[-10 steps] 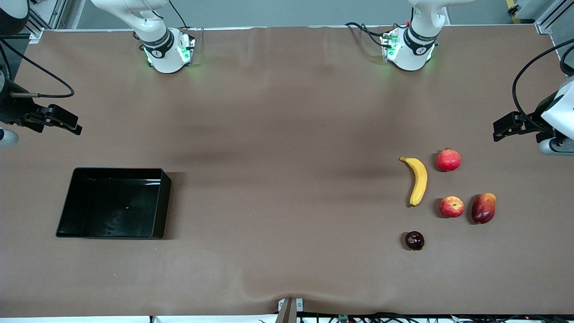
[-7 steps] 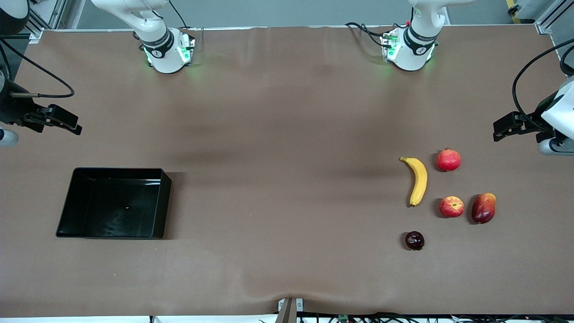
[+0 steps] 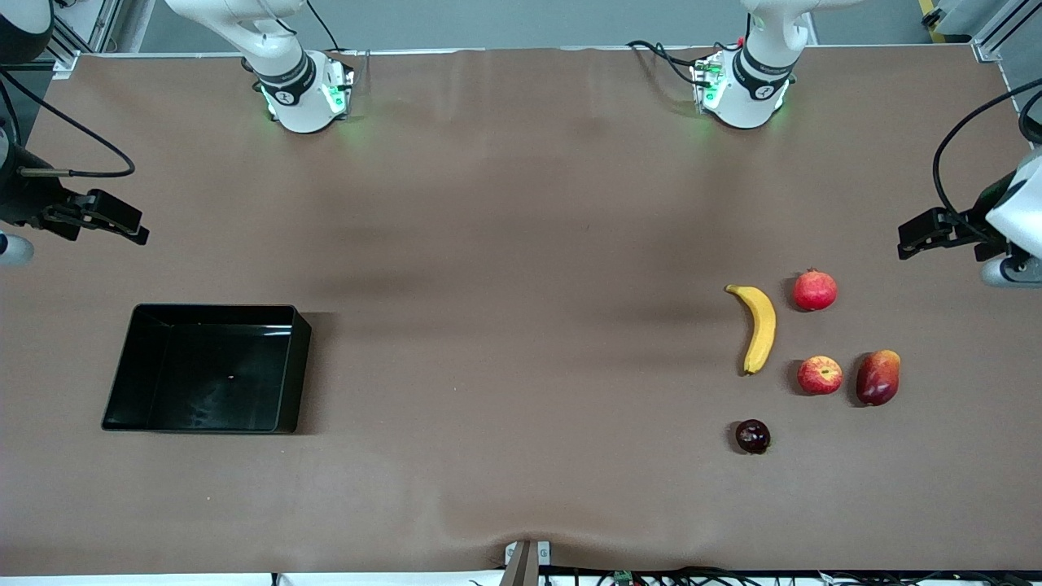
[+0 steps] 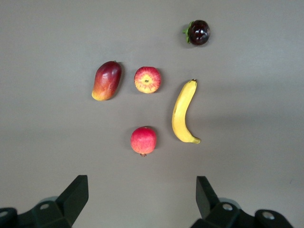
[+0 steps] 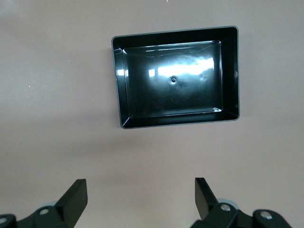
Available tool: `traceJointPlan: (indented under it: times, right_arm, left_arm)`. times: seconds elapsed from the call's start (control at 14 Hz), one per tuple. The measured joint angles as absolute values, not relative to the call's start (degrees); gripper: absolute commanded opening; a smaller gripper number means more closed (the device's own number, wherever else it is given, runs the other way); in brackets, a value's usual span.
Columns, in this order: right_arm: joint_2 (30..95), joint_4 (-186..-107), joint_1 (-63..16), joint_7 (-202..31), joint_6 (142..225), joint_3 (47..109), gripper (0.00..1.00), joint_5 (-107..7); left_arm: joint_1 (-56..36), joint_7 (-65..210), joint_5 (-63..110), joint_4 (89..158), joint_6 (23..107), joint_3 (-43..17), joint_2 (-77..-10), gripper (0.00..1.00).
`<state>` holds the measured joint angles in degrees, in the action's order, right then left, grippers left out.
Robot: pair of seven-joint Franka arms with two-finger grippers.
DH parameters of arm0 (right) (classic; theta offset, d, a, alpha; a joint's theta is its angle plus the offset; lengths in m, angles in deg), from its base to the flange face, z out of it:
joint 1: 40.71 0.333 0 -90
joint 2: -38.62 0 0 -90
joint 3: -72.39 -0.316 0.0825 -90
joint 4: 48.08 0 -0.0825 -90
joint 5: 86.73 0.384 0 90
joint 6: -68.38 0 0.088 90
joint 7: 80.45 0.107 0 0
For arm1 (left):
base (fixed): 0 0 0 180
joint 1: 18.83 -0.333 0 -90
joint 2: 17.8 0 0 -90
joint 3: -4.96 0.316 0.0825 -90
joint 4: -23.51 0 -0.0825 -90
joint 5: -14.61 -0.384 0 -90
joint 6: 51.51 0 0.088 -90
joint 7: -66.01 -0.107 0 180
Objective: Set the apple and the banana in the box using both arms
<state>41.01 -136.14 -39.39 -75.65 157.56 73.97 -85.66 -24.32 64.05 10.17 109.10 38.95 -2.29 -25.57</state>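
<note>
The apple (image 3: pixel 820 375) (image 4: pixel 147 79), red with yellow patches, sits toward the left arm's end of the table. It lies between the nearer tip of the yellow banana (image 3: pixel 761 328) (image 4: pixel 183 111) and a mango. The black box (image 3: pixel 207 370) (image 5: pixel 171 95) stands empty toward the right arm's end. My left gripper (image 4: pixel 142 183) hangs open high above the fruit group, gripping nothing. Just as high, my right gripper (image 5: pixel 141 185) is open over bare table beside the box.
A red pomegranate (image 3: pixel 815 290) (image 4: pixel 143 140) lies farther from the front camera than the apple. A dark red and orange mango (image 3: pixel 877 378) (image 4: pixel 106 80) sits beside the apple. A small dark round fruit (image 3: pixel 752 436) (image 4: pixel 198 32) lies nearest the front camera.
The left arm's hand has shifted very slightly toward its end of the table. The fruits, the box and the right arm have not moved.
</note>
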Motion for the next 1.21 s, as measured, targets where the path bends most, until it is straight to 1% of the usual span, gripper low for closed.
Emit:
traceJointPlan:
  times: [0.43, 0.57, 0.85, 1.21]
  right_arm:
    - [41.01, -136.14, -39.39, -75.65, 157.56, 73.97, 1.00, -85.66]
    - [41.01, -136.13, -39.39, -75.65, 157.56, 73.97, 1.00, -85.66]
    - [41.50, -136.14, -39.39, -75.65, 157.56, 73.97, 1.00, -85.66]
    - [43.22, -136.13, -39.21, -75.66, 157.57, 73.87, 1.00, -85.66]
  left_arm:
    - [-23.64, 61.90, 7.45, 109.11, 39.26, -2.35, -29.42, 1.00]
    - [-23.82, 61.90, 7.29, 109.10, 40.51, -2.28, -31.30, 1.00]
    - [-24.70, 61.90, 7.29, 109.24, 46.96, -2.21, -36.02, 1.00]
    - [-26.61, 61.89, 7.29, 109.80, 55.93, -2.12, -43.80, 1.00]
